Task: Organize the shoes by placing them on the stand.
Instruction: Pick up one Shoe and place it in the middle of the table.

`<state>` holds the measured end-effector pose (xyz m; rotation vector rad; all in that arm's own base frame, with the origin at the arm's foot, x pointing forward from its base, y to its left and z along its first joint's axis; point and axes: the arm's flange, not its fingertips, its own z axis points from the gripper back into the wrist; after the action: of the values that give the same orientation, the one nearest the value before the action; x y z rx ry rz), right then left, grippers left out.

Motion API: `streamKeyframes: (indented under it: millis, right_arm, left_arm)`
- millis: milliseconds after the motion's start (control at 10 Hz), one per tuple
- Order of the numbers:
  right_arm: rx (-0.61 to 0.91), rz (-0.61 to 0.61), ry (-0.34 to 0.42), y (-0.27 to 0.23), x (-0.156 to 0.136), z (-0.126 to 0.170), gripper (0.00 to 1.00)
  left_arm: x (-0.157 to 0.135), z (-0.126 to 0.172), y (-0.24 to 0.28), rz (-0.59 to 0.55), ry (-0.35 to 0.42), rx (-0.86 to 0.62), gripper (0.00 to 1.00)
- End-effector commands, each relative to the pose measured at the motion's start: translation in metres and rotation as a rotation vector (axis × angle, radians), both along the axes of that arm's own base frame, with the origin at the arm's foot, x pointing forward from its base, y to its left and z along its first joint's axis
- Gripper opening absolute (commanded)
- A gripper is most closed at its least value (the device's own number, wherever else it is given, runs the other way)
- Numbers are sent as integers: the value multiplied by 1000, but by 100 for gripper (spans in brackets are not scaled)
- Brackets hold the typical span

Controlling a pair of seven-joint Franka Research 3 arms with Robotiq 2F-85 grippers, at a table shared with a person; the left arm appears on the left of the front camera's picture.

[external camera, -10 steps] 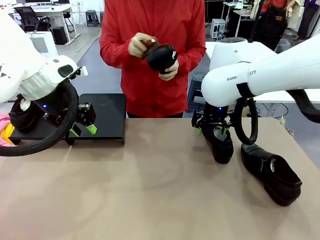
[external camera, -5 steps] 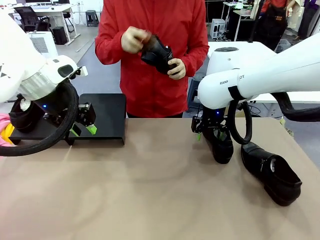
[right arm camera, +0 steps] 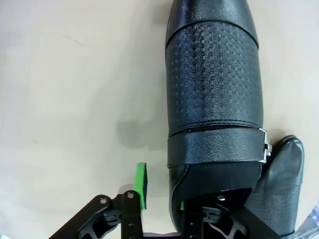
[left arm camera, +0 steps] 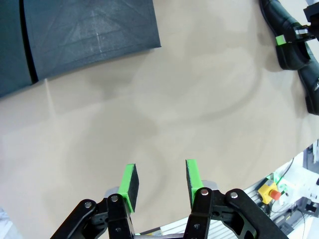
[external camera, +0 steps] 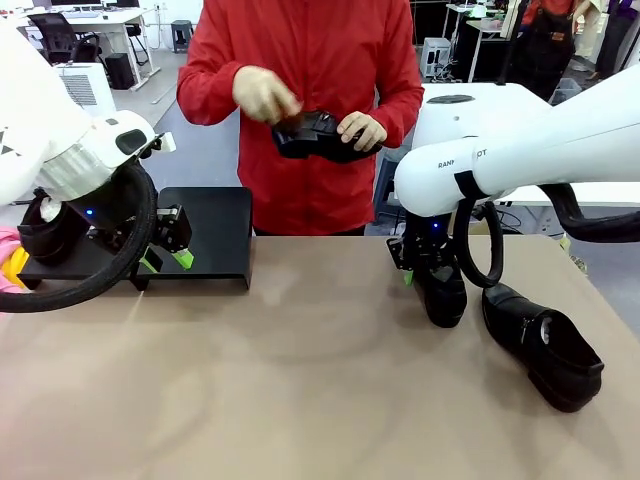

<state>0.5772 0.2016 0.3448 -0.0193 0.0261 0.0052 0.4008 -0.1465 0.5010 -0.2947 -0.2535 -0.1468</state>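
One shoe [external camera: 445, 300] stands on the counter [external camera: 300, 380] at the right, toe away from the camera, with the right gripper [external camera: 424, 272] over its heel end. A second ago that gripper hung slightly higher with jaws wide. It has since dropped and narrowed: one finger [right arm camera: 141, 185] stands just outside the shoe's wall with a gap left, the other inside the opening, so nothing is clamped yet. A second shoe [external camera: 545, 345] lies just beside, unmoved. The person has lowered a third shoe [external camera: 318, 137] from chest height and turned it level. A fourth shoe [external camera: 40, 232] sits on the stand [external camera: 215, 235], at its left end. The left gripper [external camera: 167, 258] hovers by the stand's front edge, half open and empty, as before.
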Motion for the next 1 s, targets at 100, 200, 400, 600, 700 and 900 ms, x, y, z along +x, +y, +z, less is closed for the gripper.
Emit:
streamKeyframes:
  millis: [100,200,400,600,700,900]
  right_arm:
    - [-45,-2,4,-1,7,5,0]
    - [-48,-6,9,-1,7,5,0]
    - [-58,-20,17,-4,9,3,0]
    - [-39,-122,4,0,-2,22,0]
    - [-30,-154,-42,12,-24,52,0]
    - [8,-156,-122,41,-76,90,0]
  left_arm:
    - [0,0,1,-1,3,-13,52]
    - [0,0,1,-1,3,-13,52]
    - [0,0,1,-1,3,-13,52]
    - [0,0,1,-1,3,-13,52]
    - [0,0,1,-1,3,-13,52]
    - [0,0,1,-1,3,-13,52]
